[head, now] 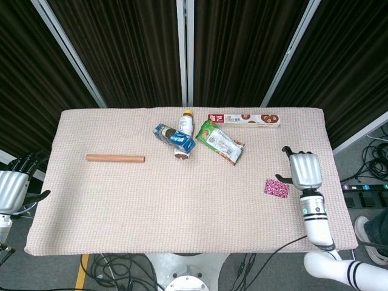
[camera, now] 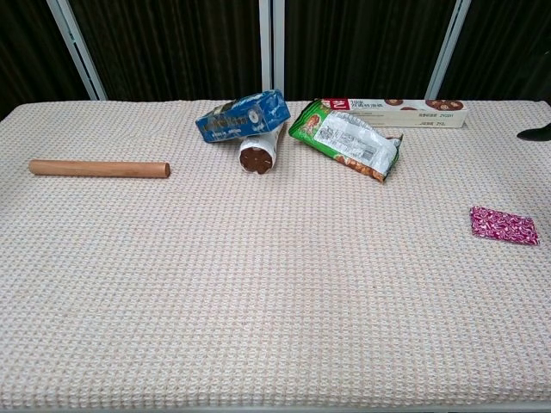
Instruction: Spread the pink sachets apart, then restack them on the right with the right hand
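Note:
The pink sachets (head: 276, 188) lie as one flat pink patch on the mat at the right side, and in the chest view the sachets (camera: 503, 224) sit near the right edge; I cannot tell how many are stacked. My right hand (head: 305, 171) hovers just right of them, raised, fingers apart and holding nothing. Only a dark fingertip of the right hand (camera: 535, 133) shows at the chest view's right edge. My left hand (head: 13, 187) rests off the table's left edge, holding nothing, fingers slightly spread.
A wooden rod (head: 115, 158) lies at the left. At the back middle are a blue box (head: 174, 137) over a tipped bottle (head: 183, 134), a green snack bag (head: 220, 141) and a long cookie box (head: 244, 120). The woven mat (head: 151, 206) covers the table.

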`<state>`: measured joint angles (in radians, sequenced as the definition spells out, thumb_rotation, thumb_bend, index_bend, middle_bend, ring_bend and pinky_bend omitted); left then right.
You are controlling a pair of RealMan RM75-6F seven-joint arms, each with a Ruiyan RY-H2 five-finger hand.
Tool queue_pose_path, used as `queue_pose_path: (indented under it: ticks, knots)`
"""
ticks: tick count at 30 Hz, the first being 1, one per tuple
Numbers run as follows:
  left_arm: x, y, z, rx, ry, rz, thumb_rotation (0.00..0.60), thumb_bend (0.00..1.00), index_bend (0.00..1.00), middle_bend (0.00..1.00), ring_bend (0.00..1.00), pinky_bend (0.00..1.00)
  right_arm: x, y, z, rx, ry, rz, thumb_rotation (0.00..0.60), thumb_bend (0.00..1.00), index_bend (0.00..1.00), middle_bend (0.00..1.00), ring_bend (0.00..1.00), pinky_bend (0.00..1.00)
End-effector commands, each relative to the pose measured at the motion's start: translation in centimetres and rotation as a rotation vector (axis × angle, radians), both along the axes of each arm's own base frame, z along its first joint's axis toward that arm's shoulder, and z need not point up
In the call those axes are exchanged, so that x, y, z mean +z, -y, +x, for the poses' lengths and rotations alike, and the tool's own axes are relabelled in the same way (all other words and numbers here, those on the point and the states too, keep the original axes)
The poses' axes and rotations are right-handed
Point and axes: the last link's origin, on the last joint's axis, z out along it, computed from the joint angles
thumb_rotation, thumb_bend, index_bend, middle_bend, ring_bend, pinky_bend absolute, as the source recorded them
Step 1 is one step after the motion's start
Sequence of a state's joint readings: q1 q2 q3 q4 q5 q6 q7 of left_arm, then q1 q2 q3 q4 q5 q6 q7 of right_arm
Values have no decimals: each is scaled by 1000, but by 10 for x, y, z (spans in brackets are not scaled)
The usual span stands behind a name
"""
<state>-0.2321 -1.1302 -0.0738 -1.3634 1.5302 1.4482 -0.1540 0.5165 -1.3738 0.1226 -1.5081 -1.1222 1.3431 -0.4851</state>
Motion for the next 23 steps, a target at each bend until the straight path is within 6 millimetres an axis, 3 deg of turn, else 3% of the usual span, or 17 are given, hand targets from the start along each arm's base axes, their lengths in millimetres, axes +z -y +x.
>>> queue_pose_path:
  ticks: [1, 6, 11, 23]
  knots:
    - [0, 0, 0, 2, -4, 3, 600, 63, 250, 220, 187, 290, 43, -42, -42, 39, -81, -49, 198, 0, 100, 121, 11, 36]
    - [0, 1, 0, 6, -5, 3, 600, 63, 250, 220, 188, 290, 63, -65, -60, -24, -128, -63, 162, 0, 14, 37, 0, 0]
    - [-2, 4, 2, 0, -3, -5, 600, 62, 250, 220, 188, 290, 71, -77, -69, -53, -148, -73, 161, 0, 6, 30, 0, 0]
    - [-3, 4, 11, -18, -22, -25, 600, 63, 250, 220, 188, 290, 66, -77, -70, -56, -114, -65, 161, 0, 6, 27, 0, 0]
